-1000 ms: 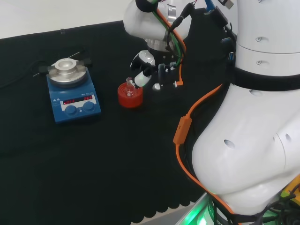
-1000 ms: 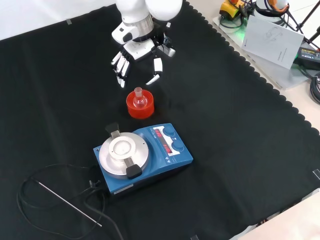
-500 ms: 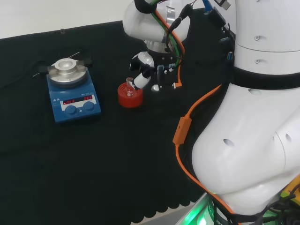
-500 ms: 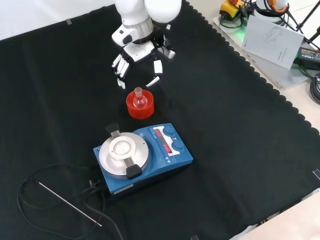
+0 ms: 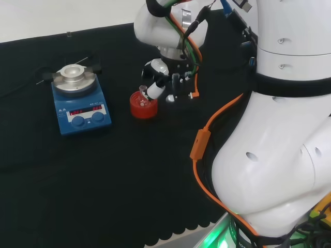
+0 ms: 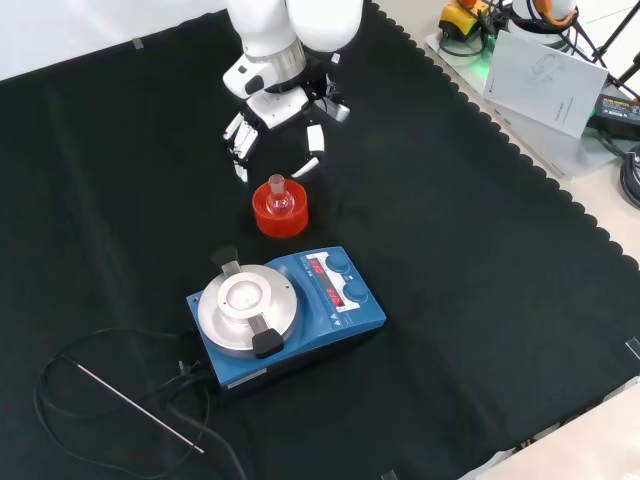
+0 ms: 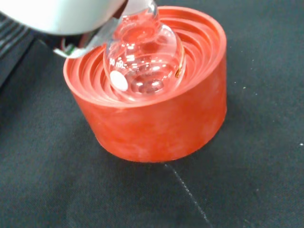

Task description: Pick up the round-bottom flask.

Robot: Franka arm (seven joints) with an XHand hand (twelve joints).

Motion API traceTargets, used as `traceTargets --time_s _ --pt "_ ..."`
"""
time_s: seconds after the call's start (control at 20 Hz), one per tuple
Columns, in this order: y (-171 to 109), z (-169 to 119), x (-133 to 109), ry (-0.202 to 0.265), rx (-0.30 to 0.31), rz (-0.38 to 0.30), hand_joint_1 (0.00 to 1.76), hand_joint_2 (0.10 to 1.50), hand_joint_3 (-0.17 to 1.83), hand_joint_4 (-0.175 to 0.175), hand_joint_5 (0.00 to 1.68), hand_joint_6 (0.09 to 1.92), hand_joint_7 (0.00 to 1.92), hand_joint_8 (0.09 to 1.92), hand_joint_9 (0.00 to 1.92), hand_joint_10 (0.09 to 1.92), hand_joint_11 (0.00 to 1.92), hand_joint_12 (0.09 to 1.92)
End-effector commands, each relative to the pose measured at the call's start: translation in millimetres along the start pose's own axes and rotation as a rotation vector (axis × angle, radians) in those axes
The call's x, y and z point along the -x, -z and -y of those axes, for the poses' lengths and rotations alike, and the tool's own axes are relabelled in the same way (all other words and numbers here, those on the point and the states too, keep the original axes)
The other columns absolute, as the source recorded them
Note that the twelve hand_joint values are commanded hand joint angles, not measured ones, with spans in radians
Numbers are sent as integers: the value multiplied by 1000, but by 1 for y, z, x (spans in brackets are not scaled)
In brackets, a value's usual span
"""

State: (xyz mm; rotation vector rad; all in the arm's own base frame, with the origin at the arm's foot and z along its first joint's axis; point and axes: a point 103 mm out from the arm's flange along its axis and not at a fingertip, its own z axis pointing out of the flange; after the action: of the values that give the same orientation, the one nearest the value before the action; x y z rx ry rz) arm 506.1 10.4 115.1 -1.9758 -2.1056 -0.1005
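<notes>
A small clear round-bottom flask (image 7: 142, 61) sits upright in a red ribbed ring stand (image 7: 156, 118) on the black cloth. The flask (image 6: 277, 194) and the stand (image 6: 279, 214) lie just in front of the hand in the front view. The black and white hand (image 6: 270, 115) hovers above and behind them, fingers partly curled and half open, pointing down on either side of the flask's neck without touching it. In the head view the hand (image 5: 158, 82) is just right of the flask (image 5: 142, 92) and the stand (image 5: 142, 106).
A blue hotplate stirrer (image 6: 285, 310) with a round metal top stands in front of the stand in the front view. A thin metal rod (image 6: 135, 405) and black cable (image 6: 90, 350) lie near the front left. The arm's white links (image 5: 279, 119) fill the head view's right.
The hand has come lower and closer to the flask, its fingers now flanking the neck. Flask and stand have not moved.
</notes>
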Motion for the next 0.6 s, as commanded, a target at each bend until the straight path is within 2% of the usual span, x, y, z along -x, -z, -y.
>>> traceTargets --time_s 0.05,0.6 --pt "-3 -3 -5 15 14 1 961 392 1092 -45 540 617 541 595 701 552 395 1284" --pt "-9 -4 -6 23 30 16 963 395 1095 -40 604 659 537 598 700 555 398 1283"
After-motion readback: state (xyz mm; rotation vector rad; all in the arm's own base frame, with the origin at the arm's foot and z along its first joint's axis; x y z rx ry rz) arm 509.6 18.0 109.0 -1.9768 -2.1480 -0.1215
